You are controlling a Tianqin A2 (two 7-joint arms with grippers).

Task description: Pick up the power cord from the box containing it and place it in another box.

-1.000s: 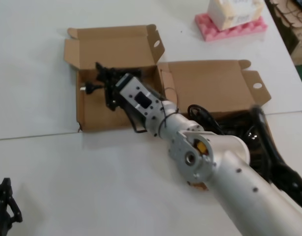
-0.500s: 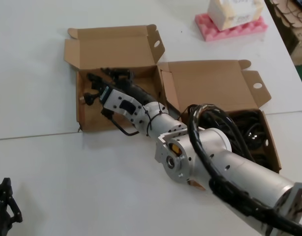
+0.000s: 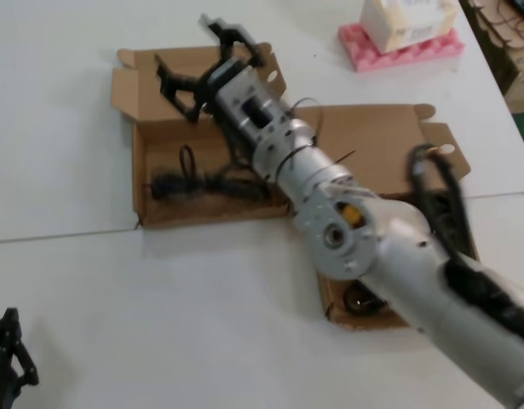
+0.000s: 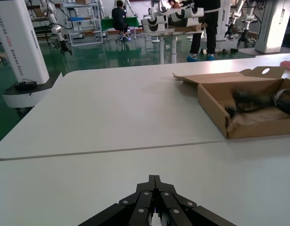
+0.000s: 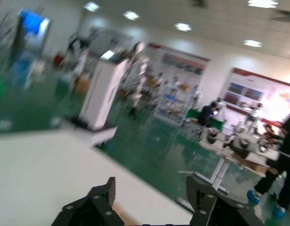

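Observation:
The black power cord [image 3: 206, 182] lies coiled on the floor of the left cardboard box [image 3: 141, 170], the squarish one whose lid tab has a round hole. My right gripper [image 3: 192, 49] is open and empty, raised above that box's folded-back lid, clear of the cord. In the right wrist view the right gripper [image 5: 152, 190] stands wide apart with nothing between the fingers. The right box [image 3: 372, 136], with the splayed oval-holed flap [image 3: 446, 149], is mostly hidden under my right arm. The left wrist view shows the left box [image 4: 215, 106] with the cord [image 4: 258, 100] inside.
My left gripper [image 3: 4, 354] is parked shut at the near left corner of the table; it also shows in the left wrist view [image 4: 154, 178]. A pink foam pad carrying a white package [image 3: 398, 38] sits at the back right. A table seam [image 3: 57, 232] runs before the boxes.
My right gripper lowered the cord into the left box, let go of it, and rose toward the lid with its fingers open. The left arm has not moved.

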